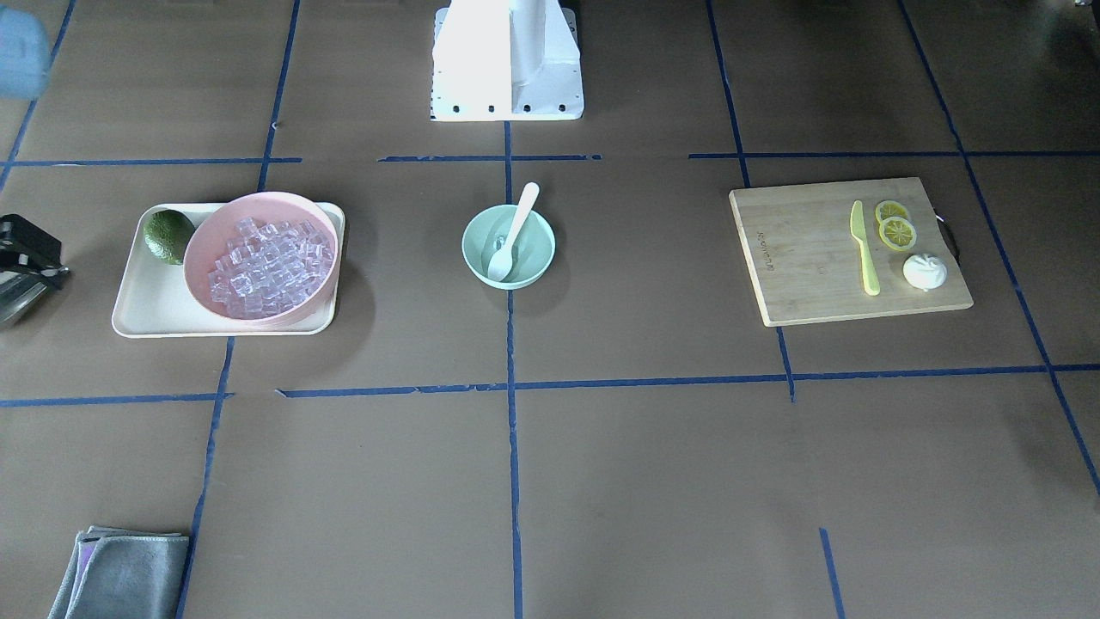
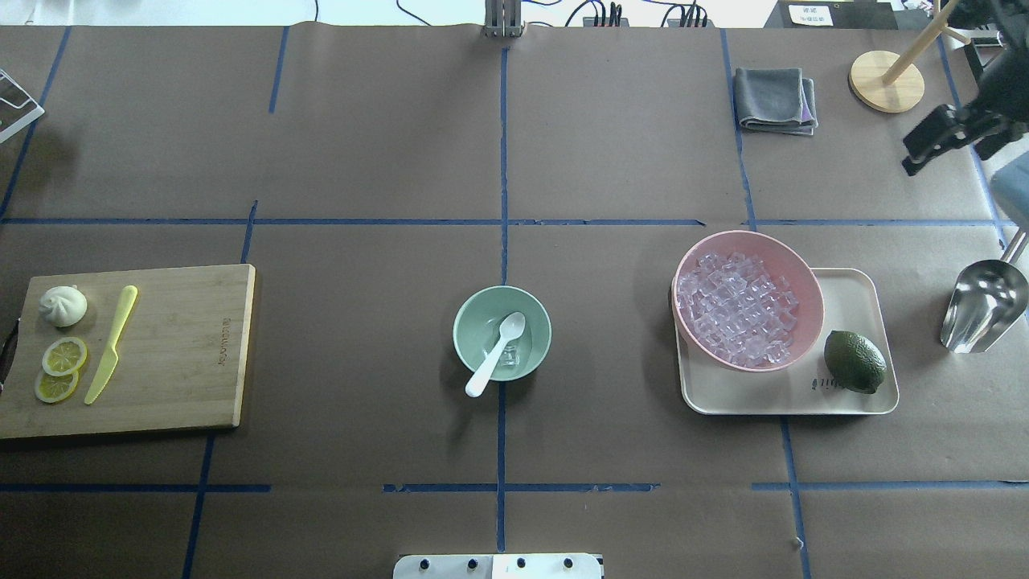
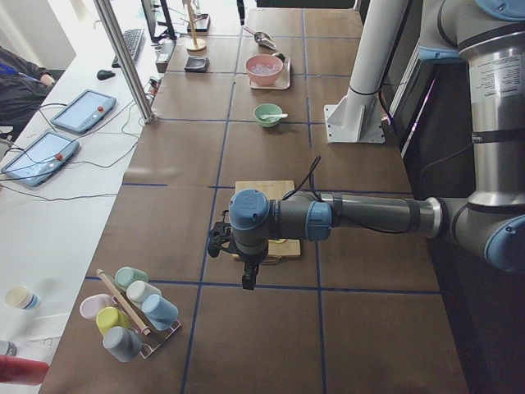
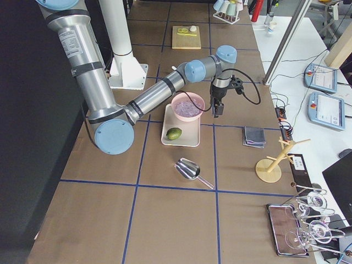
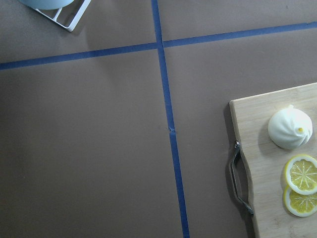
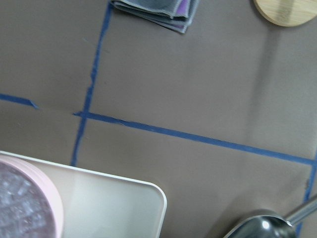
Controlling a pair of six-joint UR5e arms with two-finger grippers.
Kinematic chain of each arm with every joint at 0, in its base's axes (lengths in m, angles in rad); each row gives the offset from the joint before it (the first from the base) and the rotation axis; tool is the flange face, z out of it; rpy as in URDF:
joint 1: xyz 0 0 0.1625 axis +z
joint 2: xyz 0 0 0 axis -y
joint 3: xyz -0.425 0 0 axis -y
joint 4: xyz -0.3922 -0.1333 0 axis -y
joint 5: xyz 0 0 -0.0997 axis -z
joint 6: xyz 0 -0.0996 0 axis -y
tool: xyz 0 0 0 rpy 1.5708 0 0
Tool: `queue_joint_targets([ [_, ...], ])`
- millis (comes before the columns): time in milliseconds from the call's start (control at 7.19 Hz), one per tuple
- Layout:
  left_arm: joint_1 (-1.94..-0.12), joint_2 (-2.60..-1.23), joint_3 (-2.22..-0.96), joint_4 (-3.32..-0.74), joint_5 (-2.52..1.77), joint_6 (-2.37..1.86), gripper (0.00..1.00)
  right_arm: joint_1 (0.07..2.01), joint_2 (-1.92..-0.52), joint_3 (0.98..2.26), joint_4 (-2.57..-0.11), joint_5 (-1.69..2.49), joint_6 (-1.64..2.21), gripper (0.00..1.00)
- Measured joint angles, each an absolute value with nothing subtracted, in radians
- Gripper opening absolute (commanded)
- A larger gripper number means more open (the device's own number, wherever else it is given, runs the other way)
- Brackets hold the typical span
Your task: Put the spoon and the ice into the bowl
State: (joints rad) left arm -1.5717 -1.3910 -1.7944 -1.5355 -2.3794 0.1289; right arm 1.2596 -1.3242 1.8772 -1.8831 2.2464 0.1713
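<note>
Mint-green bowl (image 2: 470,322) at worktop (image 2: 362,161) centre.
White spoon (image 2: 493,359) rests scoop-down inside, handle over rim; clear ice cubes (image 2: 514,356) beside scoop.

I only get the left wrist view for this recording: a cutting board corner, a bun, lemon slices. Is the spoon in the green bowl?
Observer: Yes. The spoon lies in the bowl, with its scoop inside and its handle leaning out over the rim.
Operator: Any ice in there with it?
Observer: A few pieces of ice sit on the bottom beside the scoop.
Operator: Is the right arm close to the bowl?
Observer: No. The right gripper hangs well off to the side, past the tray and toward the folded cloth. I cannot tell whether it is open.
</note>
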Motion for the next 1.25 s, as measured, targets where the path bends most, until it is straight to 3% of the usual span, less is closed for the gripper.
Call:
queue_joint_targets([
  [417, -1.572, -1.393, -1.792, -1.536, -2.379, 0.13, 1.0, 1.453, -1.546, 1.885, -1.88, 2.29, -0.169, 0.99],
  [834, -1.574, -1.39, -1.803, -1.538, -2.385, 0.134, 1.0, 1.568, -1.717, 1.88, -1.832, 2.298, -0.24, 0.99],
  [1252, -1.577, -1.388, -1.807, -1.542, -2.387, 0.137, 1.0, 1.578, -1.773, 1.883, -1.732, 2.296, -0.15, 0.99],
])
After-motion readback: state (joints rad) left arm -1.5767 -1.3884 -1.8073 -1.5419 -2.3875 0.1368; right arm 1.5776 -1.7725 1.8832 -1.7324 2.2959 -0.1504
